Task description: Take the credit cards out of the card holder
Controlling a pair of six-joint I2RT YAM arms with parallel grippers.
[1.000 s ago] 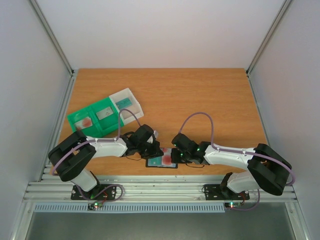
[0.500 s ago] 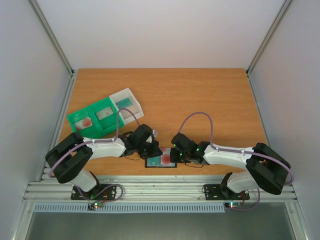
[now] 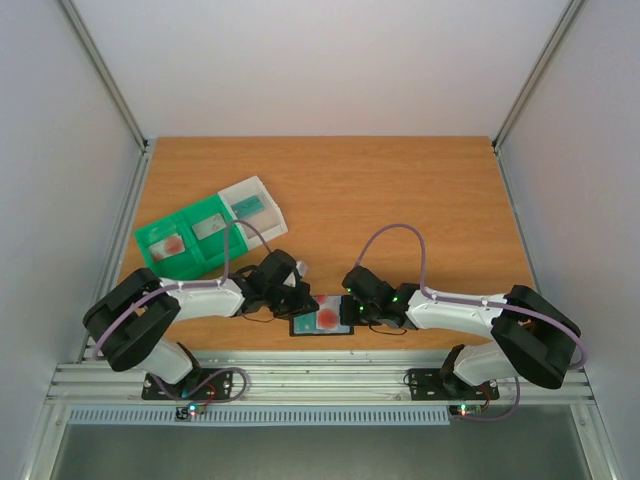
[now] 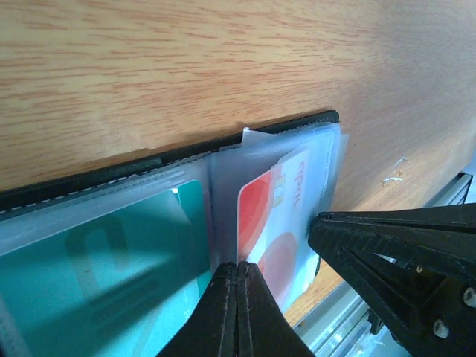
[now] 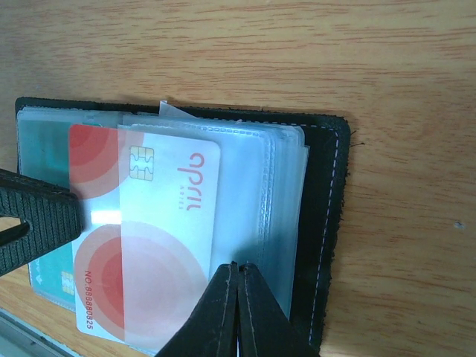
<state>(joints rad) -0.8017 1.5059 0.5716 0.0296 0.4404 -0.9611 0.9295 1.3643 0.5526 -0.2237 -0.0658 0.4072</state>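
- Over the last second, a small leftward pull-back by the left gripper [image 4: 238,286]; clenched tight, tips at the edge of the thin red-and-white plastic credit card [image 5: 156,223]; cannot tell whether that edge is truly nipped between them.
- From above, more red and less teal showing on the small black folding card holder [image 5: 327,223] than a second ago; judged as the card sliding leftward out of its clear sleeve.
- Now partly bare at its left end, lying over the teal plastic card [image 4: 111,253]; the rest under the sleeve.
- Right gripper [image 5: 238,294] clamped shut, holding nothing; tips down on the sleeves, seemingly pinning the holder to the wooden table [image 5: 372,59].
- Extraction under way, not finished; teal card untouched inside.
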